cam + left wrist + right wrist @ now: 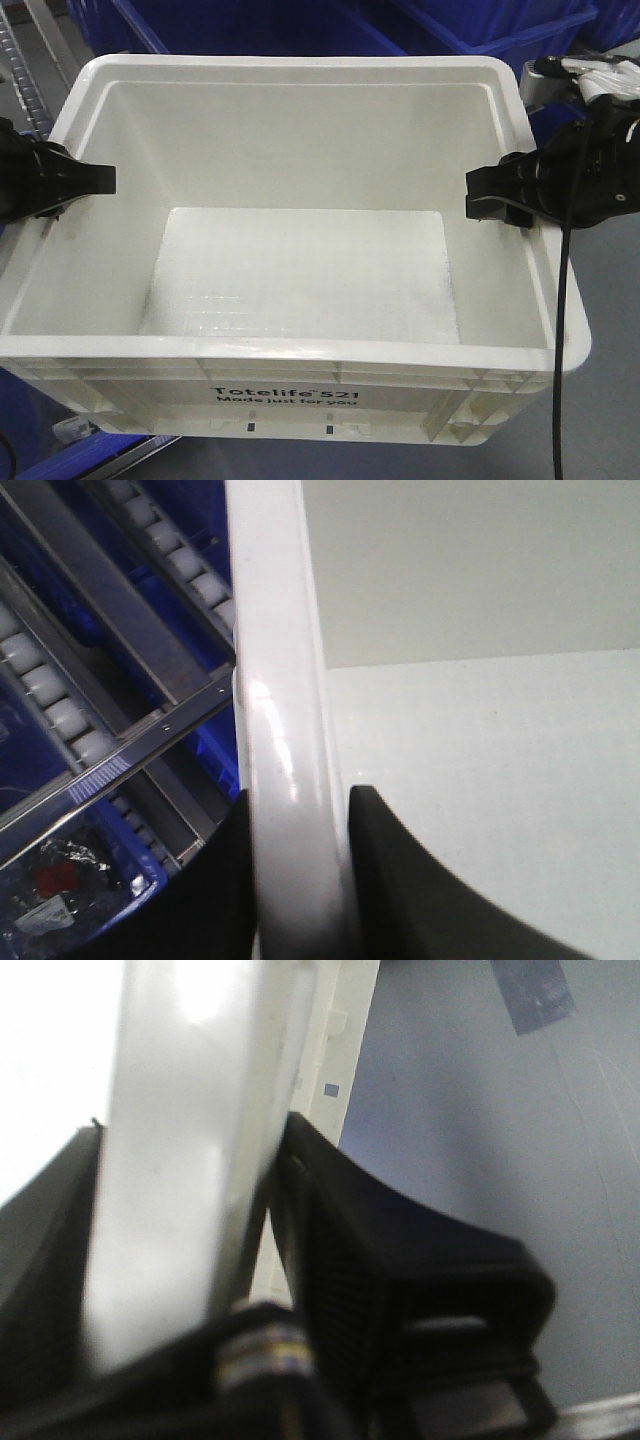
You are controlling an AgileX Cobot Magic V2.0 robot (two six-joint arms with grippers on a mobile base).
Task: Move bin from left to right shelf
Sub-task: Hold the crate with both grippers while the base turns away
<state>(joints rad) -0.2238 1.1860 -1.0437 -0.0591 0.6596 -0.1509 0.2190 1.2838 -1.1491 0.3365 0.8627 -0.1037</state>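
The bin (300, 140) is a large white tote, empty inside, with black "Totelife 521" print on its near wall. My left gripper (98, 180) is shut on the bin's left rim (275, 630), one black finger (225, 880) outside and the other inside the wall. My right gripper (482, 196) is shut on the right rim (190, 1040), with a ribbed finger (330, 1250) on the outer side. A steel rack with white roller lanes (60, 715) lies just left of the bin. I cannot tell whether it is the right shelf.
Dark blue totes (300, 25) crowd the back, just beyond the bin's far rim. Another blue tote (60, 455) and a metal rail show under the near left corner. Grey floor (480, 1160) with a strip of blue tape (532, 995) lies to the right.
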